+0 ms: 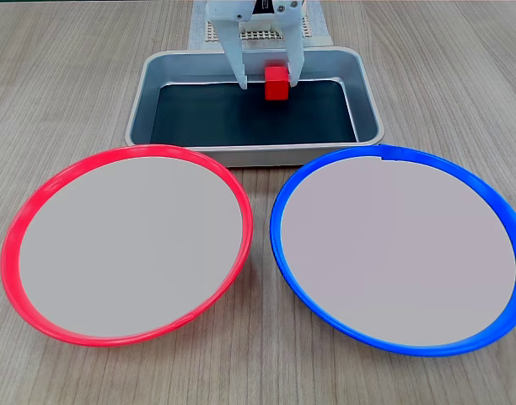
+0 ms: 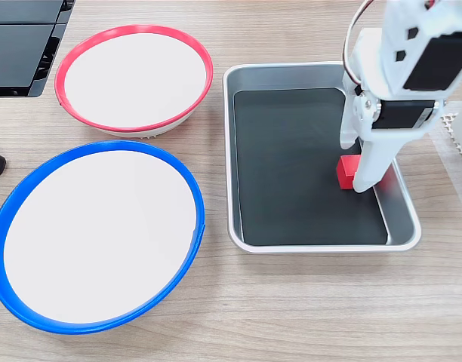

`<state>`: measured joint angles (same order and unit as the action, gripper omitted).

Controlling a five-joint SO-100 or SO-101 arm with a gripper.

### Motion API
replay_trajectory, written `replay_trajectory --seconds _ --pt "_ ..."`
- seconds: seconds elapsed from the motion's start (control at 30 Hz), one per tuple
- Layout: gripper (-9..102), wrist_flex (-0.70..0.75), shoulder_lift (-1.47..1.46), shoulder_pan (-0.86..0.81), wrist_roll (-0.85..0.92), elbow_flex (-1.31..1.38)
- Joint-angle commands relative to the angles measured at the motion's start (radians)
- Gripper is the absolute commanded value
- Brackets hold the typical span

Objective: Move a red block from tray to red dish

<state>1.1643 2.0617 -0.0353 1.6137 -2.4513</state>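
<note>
We see the pincer (image 1: 267, 83) low inside the tray (image 1: 372, 114), with its two white fingers spread apart. The red block (image 1: 276, 83) sits between them, close against the finger on the right in this fixed view, and there is a clear gap to the other finger. So the pincer is released, not yet clenched on the block. In the other fixed view the block (image 2: 346, 170) rests on the dark bottom of the tray (image 2: 306, 245), near the rim at the arm's side, and one finger covers part of it.

We think the risk here is an uneven closing. Because the block is not centred, one finger may push it sideways before the other arrives, and the cube may turn or slip out. The near tray rim may also block a finger.

The red dish (image 1: 26, 215) stands in front of the tray, beside the blue dish (image 1: 279, 215); a wrong choice between them is possible later.

The fingertips are hard to make out against the dark bottom, so we cannot tell if they touch it. The arm is cut off at the frame edge in both fixed views.
</note>
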Motion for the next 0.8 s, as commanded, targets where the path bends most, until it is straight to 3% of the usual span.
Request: replay_trajectory --seconds 0.0,0.2,0.33,0.43,0.57,0.67,0.77 --pt "19 -0.015 -0.005 0.006 0.02 -0.005" --pt "0 -0.021 0.0 0.003 0.015 0.0" --pt "0 0.002 0.035 0.018 -0.04 0.04" --pt "0 0.103 0.143 0.078 -0.221 0.14" --pt "0 0.189 0.199 0.103 -0.58 0.405" --pt "0 0.25 0.074 0.052 -0.661 0.626" --pt "0 0.282 -0.29 -0.071 -0.657 0.992"
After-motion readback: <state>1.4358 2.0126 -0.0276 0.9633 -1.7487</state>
